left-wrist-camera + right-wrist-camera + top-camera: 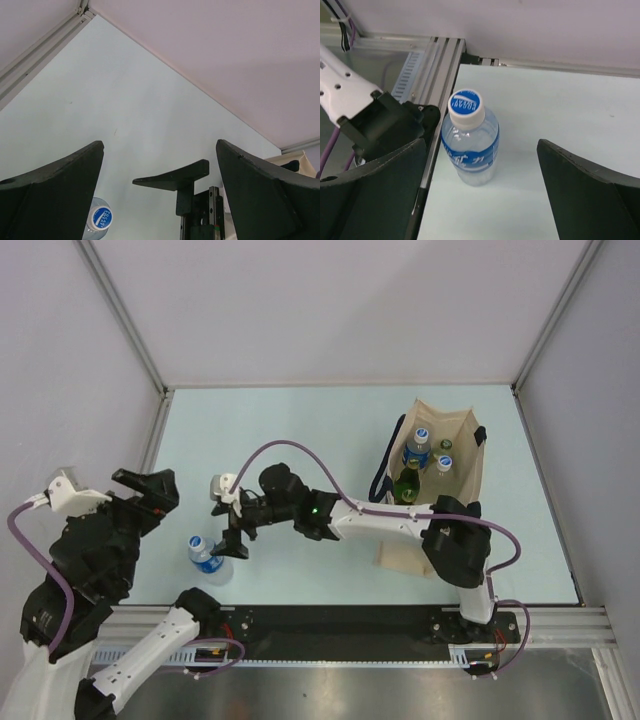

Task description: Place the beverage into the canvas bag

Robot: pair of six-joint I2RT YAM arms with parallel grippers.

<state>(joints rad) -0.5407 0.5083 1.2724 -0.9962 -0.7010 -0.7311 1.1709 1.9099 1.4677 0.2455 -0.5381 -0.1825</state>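
The beverage, a clear bottle (207, 555) with a blue label and a blue-topped white cap, stands upright near the table's front left edge. It also shows in the right wrist view (470, 137), and its cap shows in the left wrist view (100, 218). My right gripper (228, 530) is open just to the right of the bottle and does not touch it; in its own view (481, 142) the bottle stands ahead of the spread jaws. My left gripper (150, 490) is open and empty, left of the bottle (159, 144). The beige canvas bag (462, 465) stands at the back right.
The bag holds two blue-capped clear bottles (420, 445) and a green bottle (407, 483). The aluminium front rail (437, 75) runs just in front of the beverage. One finger of the right gripper shows in the left wrist view (175, 179). Grey walls enclose the table.
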